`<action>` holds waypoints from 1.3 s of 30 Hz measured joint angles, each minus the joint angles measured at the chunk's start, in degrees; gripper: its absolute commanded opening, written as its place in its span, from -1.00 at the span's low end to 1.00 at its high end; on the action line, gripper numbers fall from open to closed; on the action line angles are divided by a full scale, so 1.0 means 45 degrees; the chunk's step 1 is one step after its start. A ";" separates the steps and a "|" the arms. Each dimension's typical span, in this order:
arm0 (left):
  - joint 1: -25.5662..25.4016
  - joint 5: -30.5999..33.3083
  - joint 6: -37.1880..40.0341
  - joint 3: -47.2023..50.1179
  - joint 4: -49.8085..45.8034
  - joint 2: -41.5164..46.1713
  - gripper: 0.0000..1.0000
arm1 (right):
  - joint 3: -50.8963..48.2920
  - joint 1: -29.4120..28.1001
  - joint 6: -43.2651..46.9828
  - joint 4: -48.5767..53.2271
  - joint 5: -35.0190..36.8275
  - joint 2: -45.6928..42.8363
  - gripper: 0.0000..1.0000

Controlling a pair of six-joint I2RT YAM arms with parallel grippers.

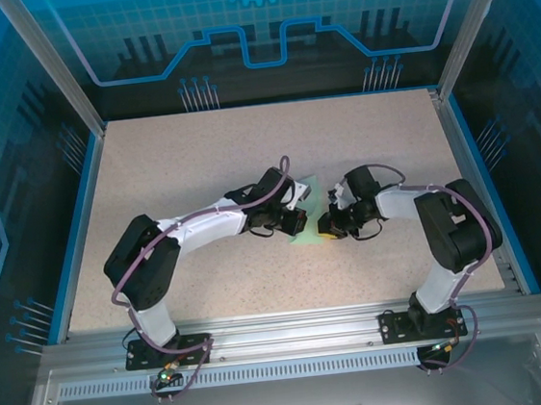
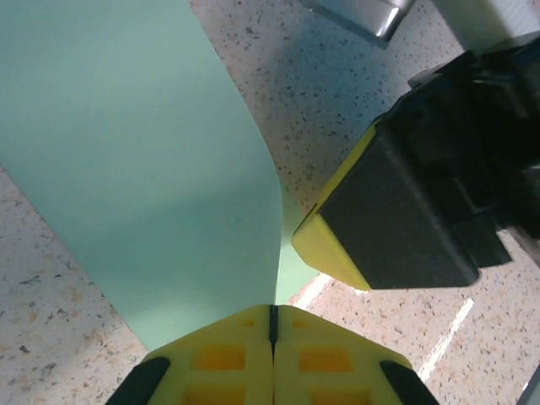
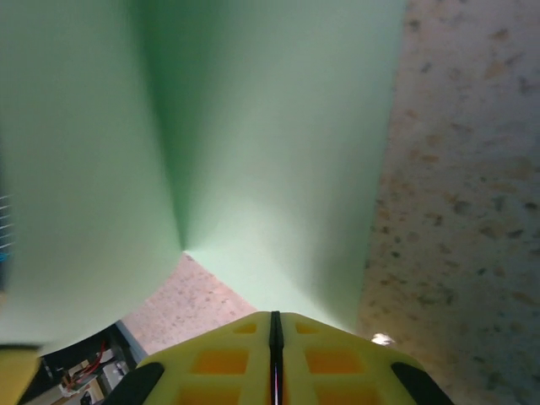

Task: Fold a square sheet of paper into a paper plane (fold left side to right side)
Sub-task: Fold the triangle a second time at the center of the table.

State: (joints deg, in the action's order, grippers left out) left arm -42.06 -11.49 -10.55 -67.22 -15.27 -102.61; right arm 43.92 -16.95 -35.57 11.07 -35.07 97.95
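Speckled beige worktop (image 1: 198, 162) is carrying the job. The black-and-white left arm (image 1: 187, 233) and right arm (image 1: 447, 227) are both reaching inward and meeting just right of centre in the top view.

The thin pale mint-green square sheet of paper (image 1: 311, 196) is sitting at that meeting point between the two claws. It's partly lifted, not lying flat. In the left wrist view it's arcing up towards the upper left. In the right wrist view it's billowing into a loose curl, with worktop showing under the loop at lower left. I'm reading that as the fold being mid-carry, with no crease pressed in.

Left claw (image 2: 272, 333): the yellow pads are pressing together on the sheet edge running into their seam. It's likely hauling the left side over.

Right claw (image 3: 274, 337): the pads are pressing together too, with paper dropping into the seam, so I'm reading it as clamped on the sheet. It's probably anchoring the right edge so the sheet isn't sliding.

In the left wrist view the right claw is sitting just beside the left pads, so I'm guessing the edges are being lined up. Opposing pulls are risking a skew or tear.
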 measured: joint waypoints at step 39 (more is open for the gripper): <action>0.1389 -0.0651 0.2152 -0.1885 -0.1656 -0.2093 -0.76 | 0.0865 -0.0180 0.0831 0.1350 0.0704 0.0646 -0.74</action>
State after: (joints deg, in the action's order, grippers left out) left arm -35.81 -14.41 -0.86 -75.70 -22.72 -112.03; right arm 47.81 -17.76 -31.83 17.15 -31.90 100.86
